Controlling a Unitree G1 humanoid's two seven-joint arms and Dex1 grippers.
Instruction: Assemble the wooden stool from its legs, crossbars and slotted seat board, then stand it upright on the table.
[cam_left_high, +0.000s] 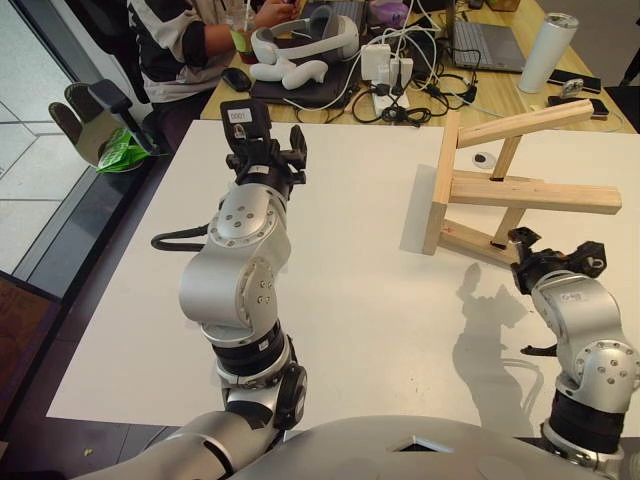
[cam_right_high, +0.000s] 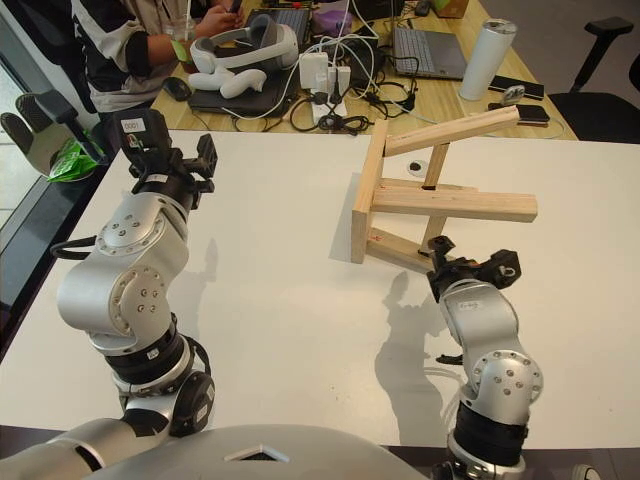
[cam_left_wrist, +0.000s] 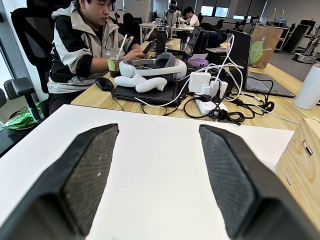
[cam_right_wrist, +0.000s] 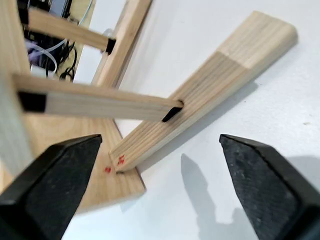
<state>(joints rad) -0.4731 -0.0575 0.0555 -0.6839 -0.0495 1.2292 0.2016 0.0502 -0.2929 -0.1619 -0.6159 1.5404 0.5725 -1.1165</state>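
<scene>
Nearest, on the robot's right, the right gripper (cam_right_high: 472, 258) hangs just above the white table (cam_left_high: 350, 300), its two fingers spread wide and grasping nothing. The right wrist view shows the stool's lowest leg (cam_right_wrist: 210, 85) ahead of the gap between the fingers, apart from both. Further out on the right half of the table, the wooden stool (cam_left_high: 530, 195) lies on its side. Its seat board (cam_left_high: 437, 200) stands on edge, the legs run from it toward the robot's right, and thin crossbars (cam_left_high: 507, 158) are slotted between them. To the left, well apart from the stool, the left gripper (cam_left_high: 265, 150) is held over the table and faces the far edge, its fingers likewise released. Beyond the table stands a wooden desk (cam_left_high: 520, 95) bearing a white headset (cam_left_high: 300, 40), a tangle of cables (cam_left_high: 395, 100), a laptop (cam_left_high: 485, 45) and a tumbler (cam_left_high: 548, 50).
</scene>
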